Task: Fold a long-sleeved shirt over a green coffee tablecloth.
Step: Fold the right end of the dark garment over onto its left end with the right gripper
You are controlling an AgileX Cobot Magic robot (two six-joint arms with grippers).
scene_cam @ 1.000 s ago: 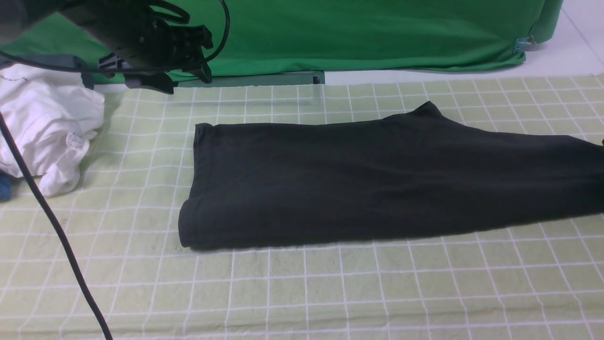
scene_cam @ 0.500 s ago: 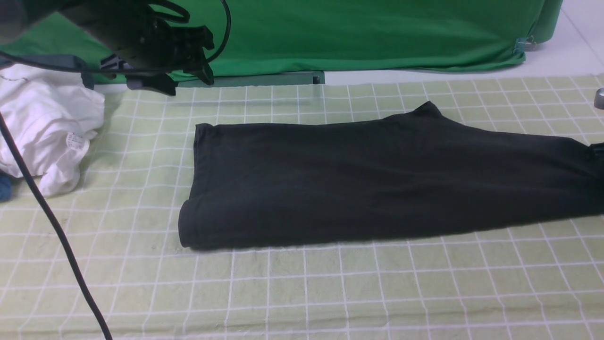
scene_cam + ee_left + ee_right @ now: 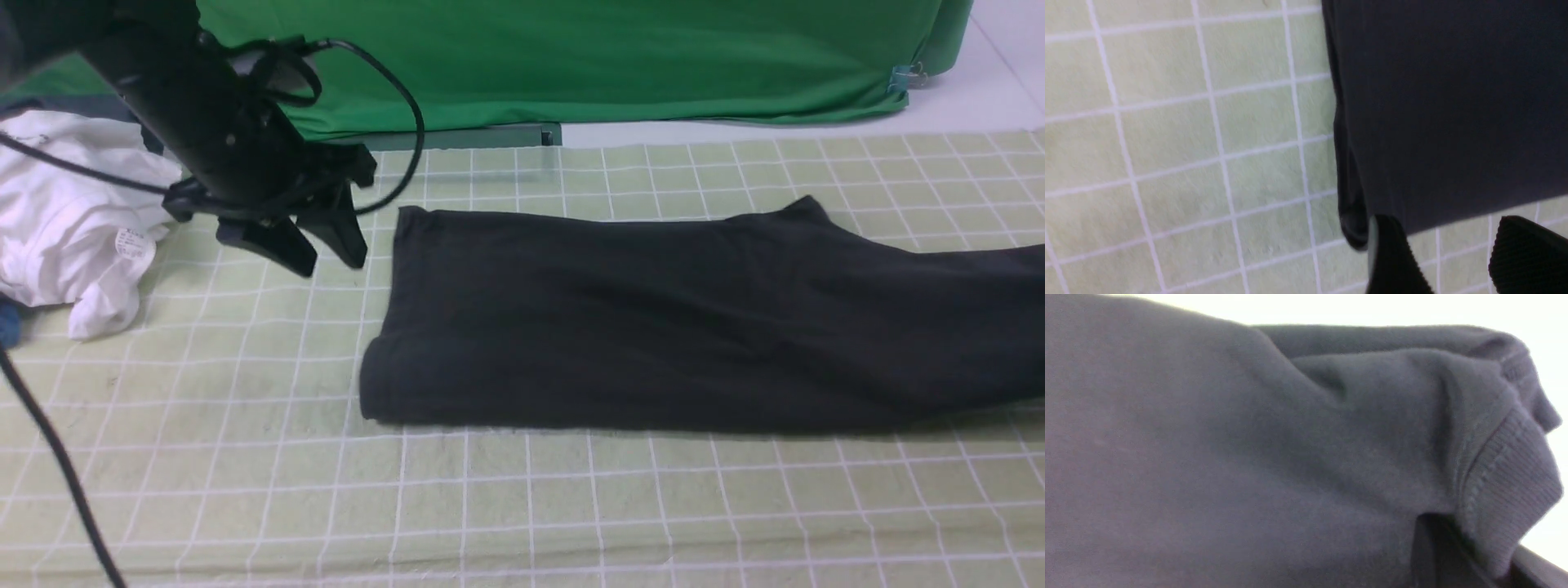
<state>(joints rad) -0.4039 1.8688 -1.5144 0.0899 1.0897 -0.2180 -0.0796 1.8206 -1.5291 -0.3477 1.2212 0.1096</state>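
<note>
- Shirt lies on the tablecloth with its right end lifted by the right gripper, folded into a long dark band. It runs from mid-table out past the right edge of the front view.
- Its left end is squared off. A small peak rises on the far edge, toward the right.
- Left gripper hangs just left of the shirt's far-left corner, tips down, jaws spread with nothing between them.
- Left wrist view: the ribbed fingers sit by that corner. Cannot tell whether they touch cloth.
- Right gripper is outside the front view. Its wrist view is filled with bunched shirt fabric, and a ribbed hem drapes over a dark finger. The jaws are pressed together on that bunch.
- White garment lies crumpled at the tablecloth's left side, apart from the shirt.
- Green sheet hangs behind the table.
</note>
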